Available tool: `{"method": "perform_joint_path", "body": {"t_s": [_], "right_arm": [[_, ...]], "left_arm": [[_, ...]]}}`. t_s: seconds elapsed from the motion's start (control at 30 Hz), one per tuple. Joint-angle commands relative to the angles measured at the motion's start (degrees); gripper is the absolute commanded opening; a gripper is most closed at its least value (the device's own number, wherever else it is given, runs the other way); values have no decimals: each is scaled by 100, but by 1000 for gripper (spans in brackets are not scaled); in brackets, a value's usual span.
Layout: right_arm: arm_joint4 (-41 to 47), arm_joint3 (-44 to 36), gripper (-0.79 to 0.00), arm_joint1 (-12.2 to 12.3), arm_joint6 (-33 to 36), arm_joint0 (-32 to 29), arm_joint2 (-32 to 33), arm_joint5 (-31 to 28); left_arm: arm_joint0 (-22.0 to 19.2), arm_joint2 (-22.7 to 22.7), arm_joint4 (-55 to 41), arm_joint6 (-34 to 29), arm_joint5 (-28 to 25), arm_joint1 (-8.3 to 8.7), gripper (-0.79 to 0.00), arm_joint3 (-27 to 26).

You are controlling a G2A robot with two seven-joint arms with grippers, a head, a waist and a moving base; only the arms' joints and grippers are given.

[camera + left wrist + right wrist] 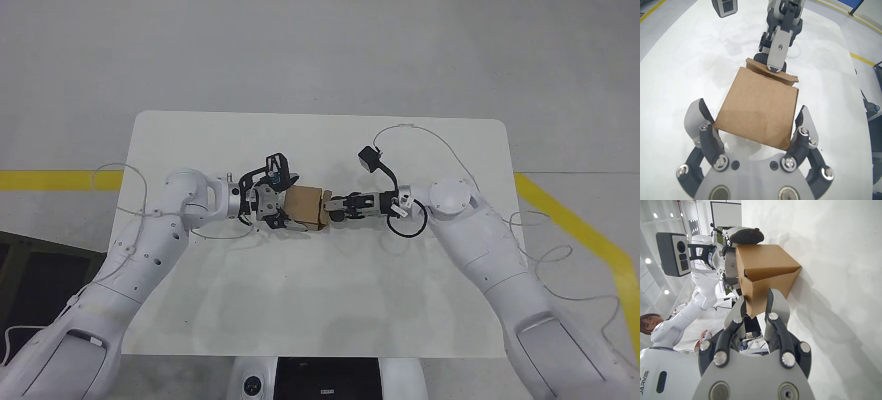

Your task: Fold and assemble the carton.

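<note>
The carton [303,207] is at the middle of the white table [200,140], caught between the two claws, which face each other along it. The left claw [752,106] is spread wide around one end. It has one finger [704,113] against each of two opposite walls, so the box sits between the fingers and is held there. The other end of the carton is open, and the hollow inside shows. There the right claw [757,295] is narrowed onto a flap [785,77] that sticks out from the opening, with its fingers still apart, not pinching it. Whether the carton lies flat on the table cannot be told.
</note>
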Motion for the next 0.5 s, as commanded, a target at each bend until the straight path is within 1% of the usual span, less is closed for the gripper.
{"method": "perform_joint_path", "body": {"t_s": [0.0, 0.47], "right_arm": [[-51, 2, -591, -5, 29, 31, -15, -5], [-331, 153, -606, -85, 120, 270, -184, 17]], "left_arm": [[-16, 14, -10, -1, 0, -3, 0, 8], [-102, 92, -27, 23, 0, -39, 0, 109]]}}
